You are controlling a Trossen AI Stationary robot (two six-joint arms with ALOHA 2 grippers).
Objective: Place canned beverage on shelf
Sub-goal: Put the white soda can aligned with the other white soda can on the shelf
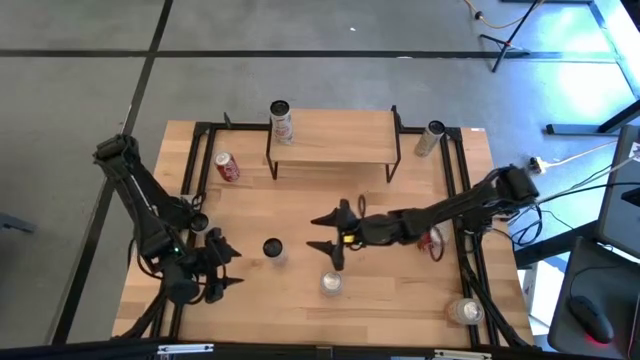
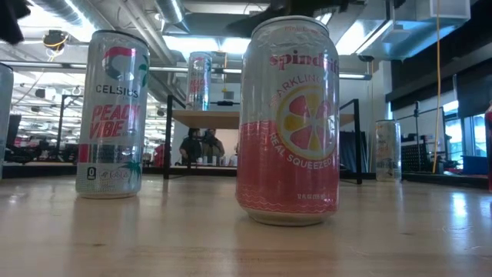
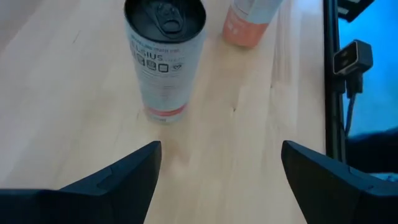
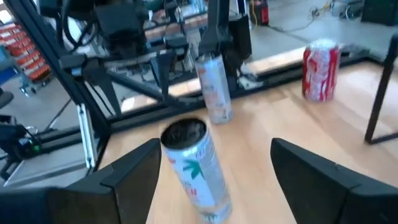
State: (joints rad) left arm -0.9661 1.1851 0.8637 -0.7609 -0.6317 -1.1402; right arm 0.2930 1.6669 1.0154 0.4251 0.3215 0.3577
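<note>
Black-topped white Celsius can [image 1: 272, 247] stood upright on the wooden surface [image 1: 300, 215], right gripper [image 1: 328, 233] lined up on it with fingers apart, closing next; left gripper [image 1: 222, 268] moving, fingers apart.

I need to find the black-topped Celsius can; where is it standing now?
In the high view the Celsius can stands upright on the table, left of centre, between the open left gripper and the open right gripper.
</note>
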